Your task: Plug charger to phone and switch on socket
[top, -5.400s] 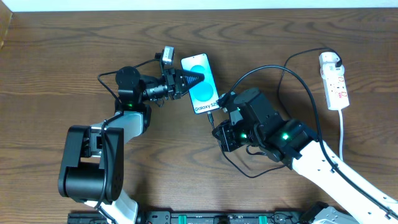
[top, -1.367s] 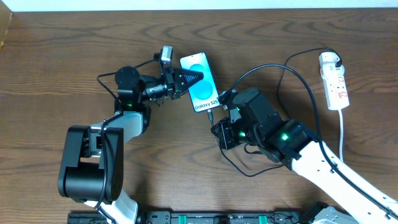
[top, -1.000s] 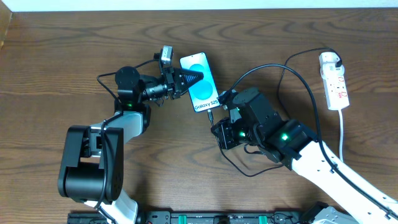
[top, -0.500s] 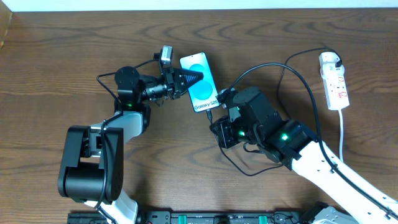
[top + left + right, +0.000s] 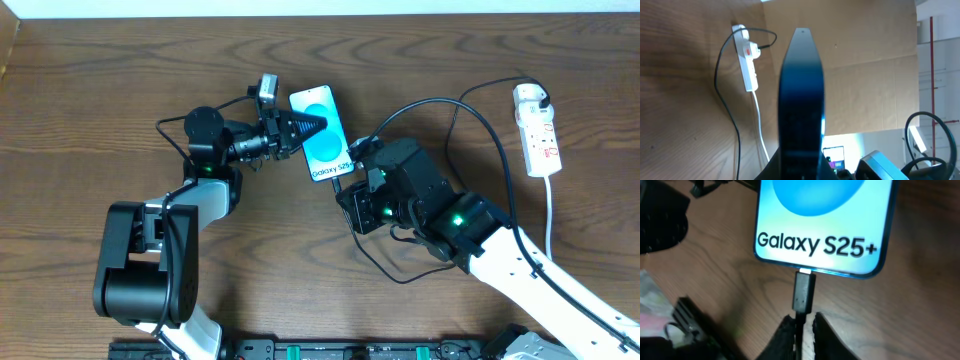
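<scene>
Phone (image 5: pixel 330 155): held up between the arms, screen lit. Left gripper (image 5: pixel 316 126): clenched on the phone. Charger (image 5: pixel 804 291): connector appeared seated in the phone's bottom port. Right gripper (image 5: pixel 803 330): fingers flanked the cable; pinching or released could not be told. Socket (image 5: pixel 540 135): far right, well apart from both grippers; switching judged outstanding

Dark wooden desk (image 5: pixel 90 100): phone (image 5: pixel 330 155) is held up just off centre toward 12 o'clock, white socket (image 5: pixel 538 130) at 2 o'clock, charger (image 5: pixel 478 90) cable looping between them.
</scene>
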`<control>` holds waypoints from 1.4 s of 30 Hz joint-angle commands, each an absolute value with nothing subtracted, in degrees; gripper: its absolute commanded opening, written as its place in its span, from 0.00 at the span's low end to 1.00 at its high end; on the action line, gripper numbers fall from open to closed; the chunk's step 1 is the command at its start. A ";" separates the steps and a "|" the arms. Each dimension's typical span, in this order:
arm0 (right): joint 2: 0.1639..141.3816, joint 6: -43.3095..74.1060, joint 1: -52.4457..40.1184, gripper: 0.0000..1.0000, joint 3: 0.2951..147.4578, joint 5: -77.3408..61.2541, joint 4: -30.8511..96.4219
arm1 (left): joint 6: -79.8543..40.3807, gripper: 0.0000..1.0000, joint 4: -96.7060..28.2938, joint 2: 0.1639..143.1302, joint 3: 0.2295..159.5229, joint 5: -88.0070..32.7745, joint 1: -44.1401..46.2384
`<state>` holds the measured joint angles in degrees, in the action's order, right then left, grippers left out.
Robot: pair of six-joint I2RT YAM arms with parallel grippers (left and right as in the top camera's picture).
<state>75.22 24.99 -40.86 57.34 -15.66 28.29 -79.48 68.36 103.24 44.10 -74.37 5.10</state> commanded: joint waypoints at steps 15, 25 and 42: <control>62.00 15.14 -39.24 0.59 64.75 -9.26 34.68 | -81.80 0.07 69.08 102.87 44.69 -68.60 5.21; 70.24 15.16 -40.99 0.55 64.47 -7.81 39.05 | -83.68 0.07 69.08 102.87 44.69 -62.15 5.21; 80.27 15.14 -40.97 0.17 64.45 -3.44 32.75 | -83.70 0.08 69.08 102.87 44.69 -65.04 5.21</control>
